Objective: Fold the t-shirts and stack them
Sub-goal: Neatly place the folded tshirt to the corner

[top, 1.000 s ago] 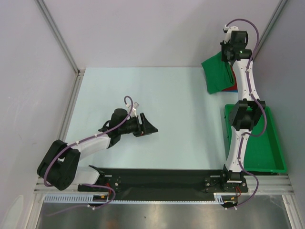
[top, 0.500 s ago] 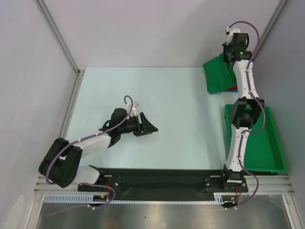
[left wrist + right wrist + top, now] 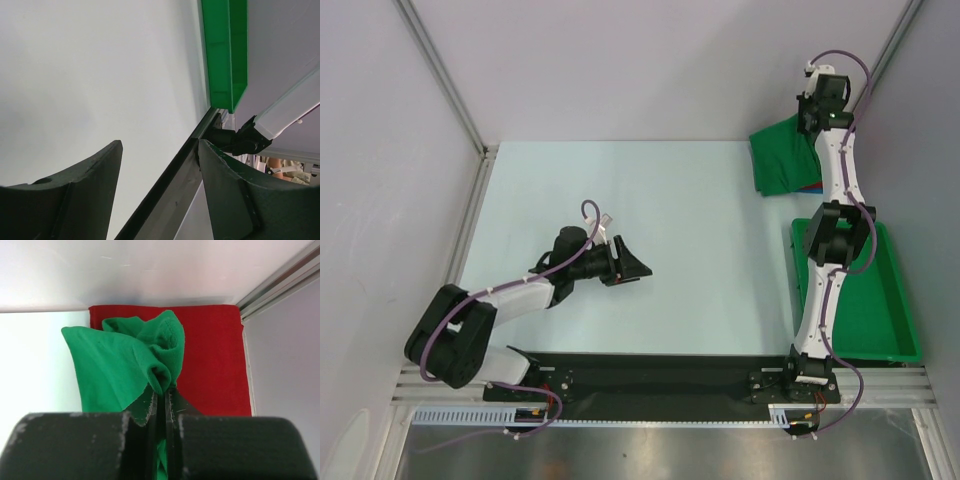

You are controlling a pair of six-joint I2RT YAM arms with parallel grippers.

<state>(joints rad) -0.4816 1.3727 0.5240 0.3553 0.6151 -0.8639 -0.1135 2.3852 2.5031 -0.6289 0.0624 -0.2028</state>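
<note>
Clamped shut with the right end effector on a bunched edge of the bright green soft fabric t-shirt, raised over the red fabric t-shirt at the far corner of the desk, with the left end effector agape mid-desk; liable to drop crumpled, off-stack, from so narrow a pinch.

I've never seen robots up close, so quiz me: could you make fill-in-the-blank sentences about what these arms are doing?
The right gripper pinches a t-shirt coloured ___.
The left gripper stands open, holding ___.
The bin stands at the robot's ___ side.
Missing words: green; nothing; right.
</note>
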